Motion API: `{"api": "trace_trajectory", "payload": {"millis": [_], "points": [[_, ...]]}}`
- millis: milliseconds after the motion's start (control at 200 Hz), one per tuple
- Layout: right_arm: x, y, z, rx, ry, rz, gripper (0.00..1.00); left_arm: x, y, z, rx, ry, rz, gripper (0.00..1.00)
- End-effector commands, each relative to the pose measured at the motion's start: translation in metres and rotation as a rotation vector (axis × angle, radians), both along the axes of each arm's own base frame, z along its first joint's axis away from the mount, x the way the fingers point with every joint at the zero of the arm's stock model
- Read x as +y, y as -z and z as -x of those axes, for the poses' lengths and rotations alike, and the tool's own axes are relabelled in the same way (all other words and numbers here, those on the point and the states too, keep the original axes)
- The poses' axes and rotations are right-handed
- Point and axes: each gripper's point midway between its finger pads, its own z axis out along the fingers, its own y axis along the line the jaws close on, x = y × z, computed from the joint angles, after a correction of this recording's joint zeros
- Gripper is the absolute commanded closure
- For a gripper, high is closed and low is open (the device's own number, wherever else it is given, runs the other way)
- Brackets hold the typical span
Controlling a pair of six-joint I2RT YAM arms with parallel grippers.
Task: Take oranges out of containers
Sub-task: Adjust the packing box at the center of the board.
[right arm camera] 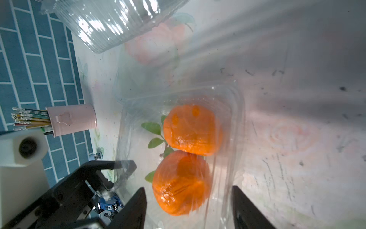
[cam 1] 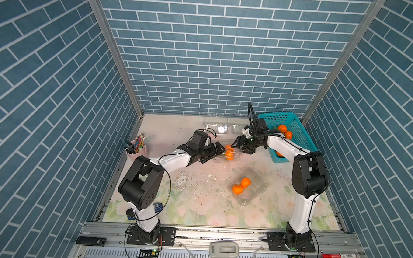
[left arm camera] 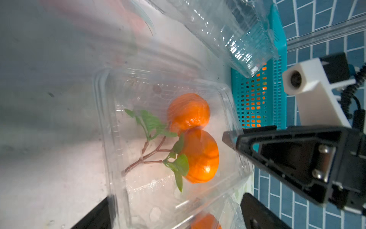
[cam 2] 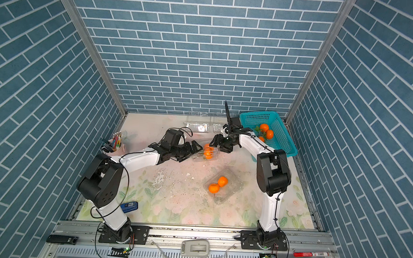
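Done: two containers (cam 1: 216, 129) empty (roughly half).
Remaining: two orange pairs (cam 1: 245, 182) boxed.
Left gripper (cam 1: 220, 151): wide, empty.
Right gripper (cam 1: 237, 145): parted, empty.

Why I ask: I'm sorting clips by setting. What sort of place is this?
Likely a staged robot test cell, not a home: brick-print wall panels in metal framing, two robot arms bolted to an aluminium rail, and a floral table mat.

Sitting in the table's (cam 1: 196, 206) far right corner: teal basket (cam 1: 302, 139). Standing by the left wall: pink pencil cup (cam 1: 142, 153).
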Motion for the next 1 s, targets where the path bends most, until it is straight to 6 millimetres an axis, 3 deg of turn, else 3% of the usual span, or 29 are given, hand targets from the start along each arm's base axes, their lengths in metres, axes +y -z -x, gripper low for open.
{"api": "trace_trajectory", "payload": {"millis": [0, 220, 450, 555, 765, 995], "points": [[-0.015, 0.006, 0.009, 0.014, -0.05, 0.061, 0.28, 0.005, -0.007, 0.003, 0.004, -0.068, 0.055, 0.01], [-0.04, 0.001, 0.011, -0.01, -0.015, 0.103, 0.21, 0.026, -0.006, 0.021, 0.034, -0.042, -0.048, 0.01], [-0.05, -0.017, 0.024, -0.038, 0.009, 0.107, 0.16, 0.059, -0.007, 0.01, 0.084, -0.023, -0.182, 0.01], [-0.051, -0.018, 0.031, -0.03, 0.037, 0.093, 0.14, 0.057, -0.009, 0.002, 0.085, 0.021, -0.216, 0.01], [-0.053, 0.0, 0.044, 0.001, 0.073, 0.103, 0.13, 0.038, -0.007, -0.009, 0.103, 0.073, -0.159, 0.01], [-0.039, 0.015, 0.046, -0.008, 0.032, 0.158, 0.17, 0.027, 0.007, -0.003, 0.178, 0.14, -0.125, 0.01]]}}
